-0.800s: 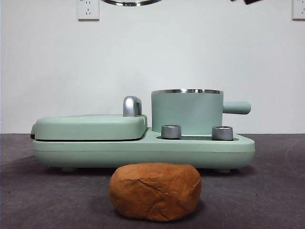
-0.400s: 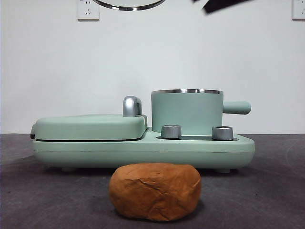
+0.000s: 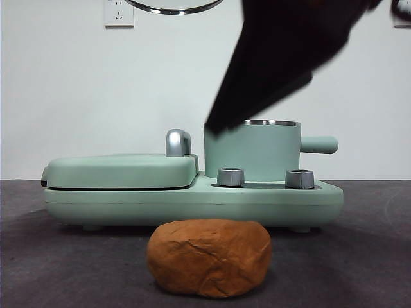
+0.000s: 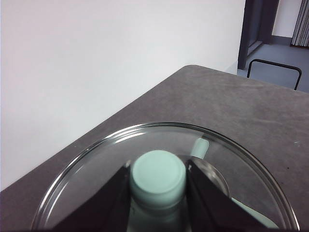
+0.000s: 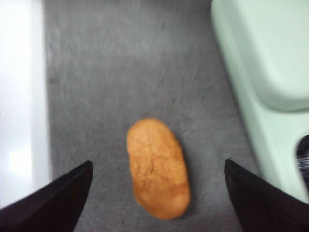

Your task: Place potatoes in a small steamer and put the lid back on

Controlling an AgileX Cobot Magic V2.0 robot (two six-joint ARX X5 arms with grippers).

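The potato [image 3: 209, 256], an orange-brown wrinkled lump, lies on the grey table in front of the appliance. Behind it the mint-green steamer pot [image 3: 257, 157] stands uncovered on the base, its stubby handle pointing right. My left gripper [image 4: 158, 166] is shut on the green knob of the glass lid [image 4: 87, 183], held high; only the lid's steel rim [image 3: 173, 8] shows at the top of the front view. My right arm [image 3: 282, 58] comes down dark and blurred before the pot. The right gripper [image 5: 158, 163] is open wide above the potato [image 5: 157, 179], not touching it.
The flat mint-green griddle cover [image 3: 122, 170] with its chrome handle [image 3: 178, 142] fills the appliance's left half. Two steel dials [image 3: 230, 177] [image 3: 300, 178] sit on the base in front of the pot. The appliance's edge [image 5: 260, 72] runs close beside the right gripper.
The right arm has swung down from the top right corner into the middle of the front view, covering part of the pot's rim. The lid stays held high; potato and pot have not moved.
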